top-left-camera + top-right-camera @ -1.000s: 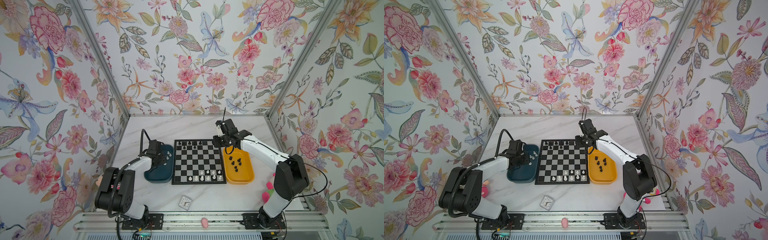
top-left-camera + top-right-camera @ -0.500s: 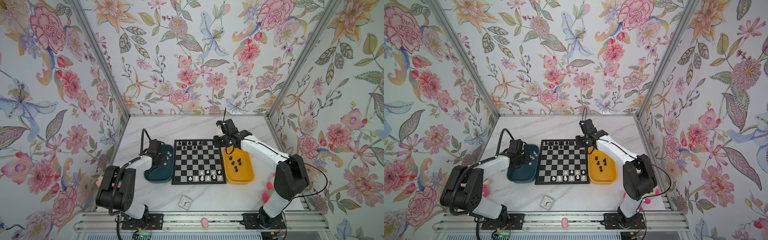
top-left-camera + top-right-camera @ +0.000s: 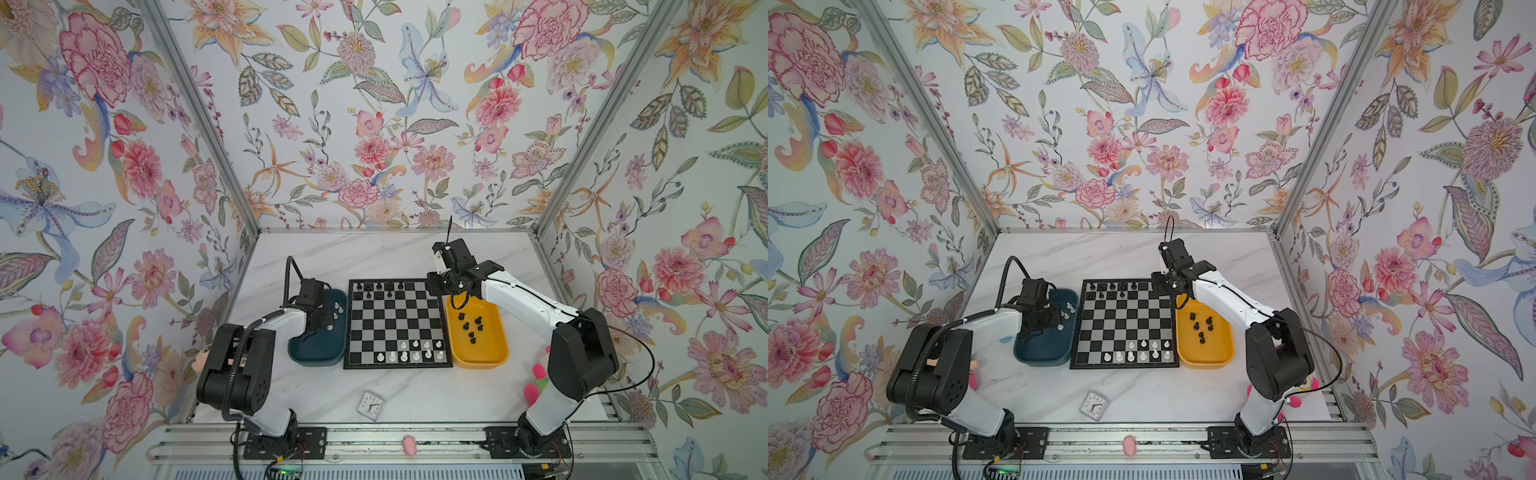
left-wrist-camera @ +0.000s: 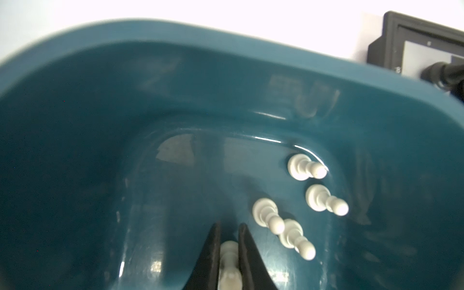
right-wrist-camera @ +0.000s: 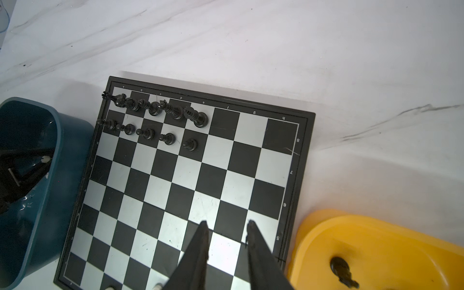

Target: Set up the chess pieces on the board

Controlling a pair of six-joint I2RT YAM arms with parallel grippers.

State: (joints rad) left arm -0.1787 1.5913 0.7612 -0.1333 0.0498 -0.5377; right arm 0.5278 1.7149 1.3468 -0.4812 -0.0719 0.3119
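White pawn [image 4: 229, 253] pinched between left jaws down inside teal tray [image 4: 226, 88]; right jaws spread, hovering over board [image 5: 160, 185].

In the left wrist view the white pawn [image 4: 229, 261] between the left arm's jaws runs off the picture's edge, and only a blurred corner of the board [image 4: 426, 52] shows. In both top views the chess pieces [image 3: 379, 286] are too small to tell by kind, and that arm's wrist hides its jaws over the teal tray [image 3: 316, 356]. The right wrist view cuts off the yellow tray [image 5: 401, 238] and two white pieces [image 5: 158, 286].
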